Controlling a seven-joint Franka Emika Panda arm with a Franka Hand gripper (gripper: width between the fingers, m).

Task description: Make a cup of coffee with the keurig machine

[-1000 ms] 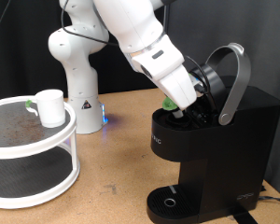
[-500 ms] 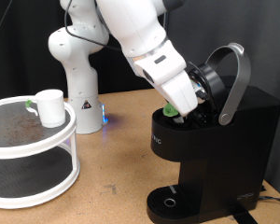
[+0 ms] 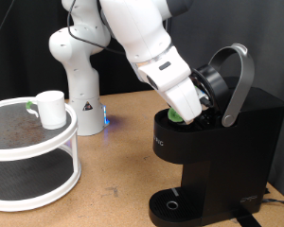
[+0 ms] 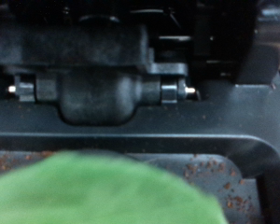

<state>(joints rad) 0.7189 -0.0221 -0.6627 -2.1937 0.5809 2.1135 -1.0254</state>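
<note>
The black keurig machine (image 3: pixel 227 142) stands at the exterior view's right with its silver-grey lid handle (image 3: pixel 239 80) raised and the pod chamber open. My gripper (image 3: pixel 185 112) reaches into that chamber, shut on a small pod with a green top (image 3: pixel 173 115) held at the chamber's mouth. The fingers are mostly hidden by the hand. In the wrist view the green pod top (image 4: pixel 103 191) is a close blur in front of the machine's dark inner parts (image 4: pixel 98 79). The white mug (image 3: pixel 51 108) stands on the round stand at the left, far from the gripper. The drip tray (image 3: pixel 170 202) holds nothing.
A white two-tier round stand (image 3: pixel 57 144) with dark mesh shelves fills the exterior view's left. The mug's handle has green on it. The arm's white base (image 3: pixel 80 85) stands behind on the wooden table (image 3: pixel 123 161).
My gripper has moved down and slightly right, carrying the green-topped pod lower into the open chamber. The mug and machine have not moved.
</note>
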